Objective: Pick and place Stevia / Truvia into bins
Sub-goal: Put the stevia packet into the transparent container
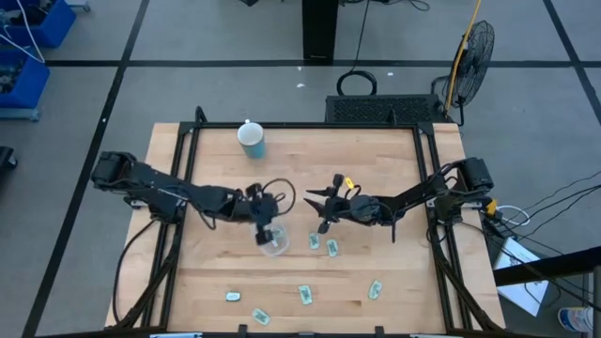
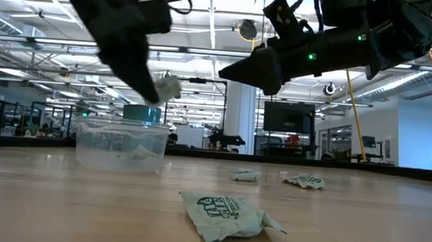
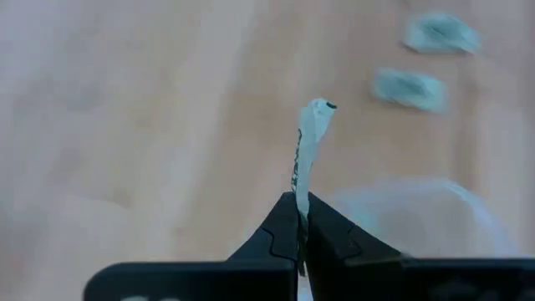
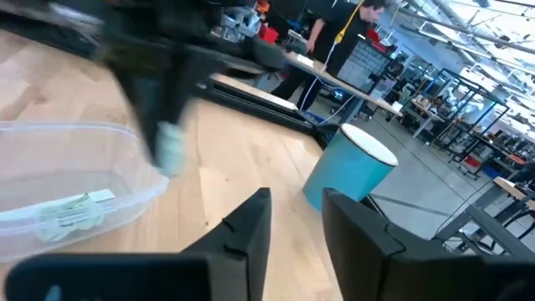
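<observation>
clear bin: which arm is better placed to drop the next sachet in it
Left. The left claw is shut on a sachet and hangs right over the clear bin, so it only needs to release. The right claw is open and empty, raised beside the bin.

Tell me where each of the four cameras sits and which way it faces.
High view: overhead, straight down on the table; both arms show.
Low view: at table-top height, level toward the room; both arms enter from above, the left one over the clear bin.
Left wrist view: on the left arm, past the left gripper pinching a sachet.
Right wrist view: on the right arm, past the open right gripper toward the blue cup.
Shared: all four views show the bin.
</observation>
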{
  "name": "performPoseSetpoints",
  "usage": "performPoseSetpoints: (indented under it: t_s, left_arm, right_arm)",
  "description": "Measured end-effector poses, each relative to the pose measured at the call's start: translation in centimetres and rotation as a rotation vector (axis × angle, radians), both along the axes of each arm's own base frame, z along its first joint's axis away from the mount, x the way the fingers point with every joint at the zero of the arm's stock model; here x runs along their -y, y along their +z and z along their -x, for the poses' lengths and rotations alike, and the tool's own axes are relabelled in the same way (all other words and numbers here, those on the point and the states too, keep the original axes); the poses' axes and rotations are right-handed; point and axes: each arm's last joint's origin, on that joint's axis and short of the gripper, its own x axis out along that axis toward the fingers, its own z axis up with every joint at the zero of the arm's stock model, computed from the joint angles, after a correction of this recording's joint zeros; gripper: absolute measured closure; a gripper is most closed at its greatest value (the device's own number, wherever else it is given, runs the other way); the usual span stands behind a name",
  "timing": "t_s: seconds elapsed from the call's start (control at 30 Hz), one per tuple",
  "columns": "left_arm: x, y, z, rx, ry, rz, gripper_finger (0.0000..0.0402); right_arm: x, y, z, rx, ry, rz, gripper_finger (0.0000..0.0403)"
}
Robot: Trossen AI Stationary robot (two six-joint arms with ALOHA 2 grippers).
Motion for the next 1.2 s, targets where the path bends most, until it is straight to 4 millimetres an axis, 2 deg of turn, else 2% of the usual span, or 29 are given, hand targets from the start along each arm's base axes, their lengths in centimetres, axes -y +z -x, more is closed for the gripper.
performPoseSetpoints:
  t_s: [0.17,0.3,0.4,0.67,0.77,0.83,0.93,1.07,1.2]
  left_arm:
    - [2.2,-1.1,1.7,-0.178,-0.061,0.058,0.0387]
    - [3.0,-2.4,1.9,-0.239,-0.033,0.035,0.0390]
    - [3.1,-2.7,1.4,-0.212,0.005,0.057,0.0386]
    - [3.0,-2.7,1.4,-0.205,0.032,0.016,0.0310]
    - [2.9,-2.7,1.4,-0.199,0.038,-0.010,0.0285]
    - [2.9,-2.6,1.4,-0.185,0.041,-0.017,0.0275]
    - [2.9,-2.3,1.2,-0.156,0.037,-0.010,0.0269]
    - [3.0,-1.9,0.9,-0.109,0.004,-0.016,0.0268]
    - [3.0,-1.6,0.4,-0.066,-0.025,-0.033,0.0268]
  right_arm:
    - [0.0,-0.3,0.1,-0.031,0.001,-0.002,0.0287]
    - [0.0,-0.5,0.1,-0.031,-0.004,-0.036,0.0287]
    - [0.0,-0.6,0.1,-0.040,-0.005,-0.043,0.0287]
    - [-0.9,-2.1,0.6,-0.162,0.001,-0.129,0.0286]
    - [-1.7,-2.1,1.1,-0.230,0.075,-0.171,0.0286]
    - [-2.1,-1.9,1.6,-0.283,0.162,-0.236,0.0286]
    - [-2.6,-1.7,2.6,-0.393,0.276,-0.427,0.0286]
    - [-2.6,-1.4,4.3,-0.537,0.250,-0.567,0.0286]
    - [-3.6,-1.8,5.6,-0.612,0.222,-0.642,0.0286]
